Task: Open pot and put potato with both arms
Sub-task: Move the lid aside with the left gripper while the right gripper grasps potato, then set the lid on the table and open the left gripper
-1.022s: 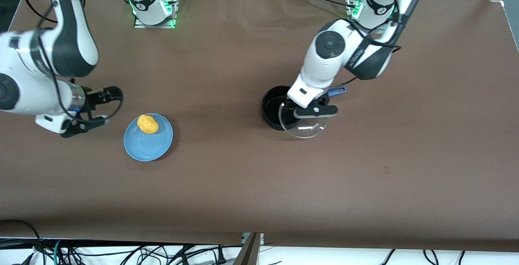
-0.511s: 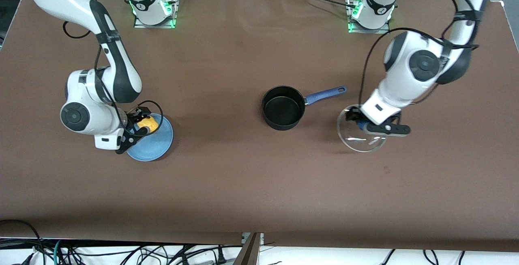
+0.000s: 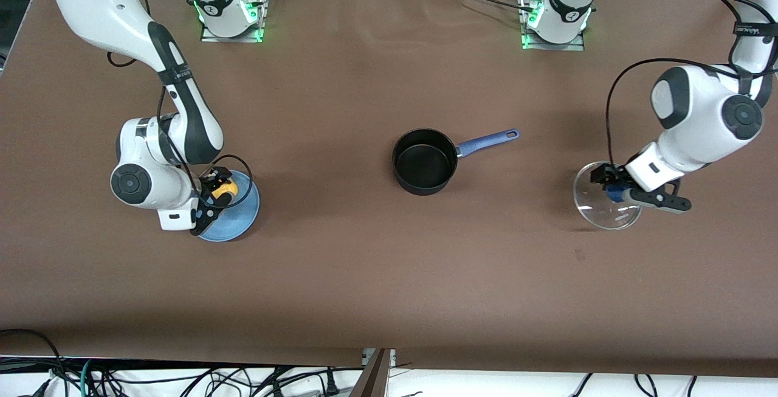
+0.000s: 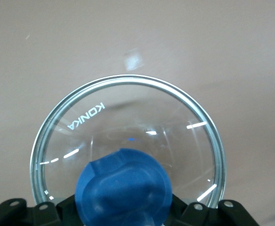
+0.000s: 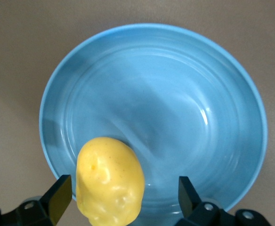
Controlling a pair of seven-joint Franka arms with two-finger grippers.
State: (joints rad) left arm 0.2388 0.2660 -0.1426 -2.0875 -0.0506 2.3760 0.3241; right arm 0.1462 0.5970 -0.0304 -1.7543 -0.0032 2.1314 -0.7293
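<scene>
1. Lid [image 3: 606,197]. Glass, metal-rimmed, blue knob [image 4: 123,188]. It is well away from the pot, toward the left arm's end of the table and somewhat nearer the front camera than the pot. Our left claw [image 3: 615,193] is pinched on the knob; the left wrist view shows the knob filling the space between its black fingers. We cannot tell whether the rim already rests on the table [image 3: 377,275] or hangs just above it.

2. Plate [image 3: 243,214]. Light blue, well away from the pot toward the right arm's end of the table, slightly nearer the front camera than the pot.

3. Potato [image 3: 226,190]. Yellow, lumpy, on the plate at the edge away from the front camera. Our right claw [image 3: 214,189] is down over it, fingers spread; in the right wrist view the potato [image 5: 110,187] lies between the two fingers [image 5: 57,194], close to one and with a clear gap to the other. Not gripped.

4. Pot [image 3: 424,161]. Black, open, empty, at mid-table, blue handle [image 3: 488,140] pointing toward the left arm's end.

Step in hand, as we judge it: opening is done and the lid is being parked; the potato pick-up is just starting.

Next move, as we judge it: our right claw must close squarely on the potato, which sits off-centre between the fingers, then lift it clear of the plate and carry it over the pot's mouth. Our left claw needs to set the lid flat and let go.
</scene>
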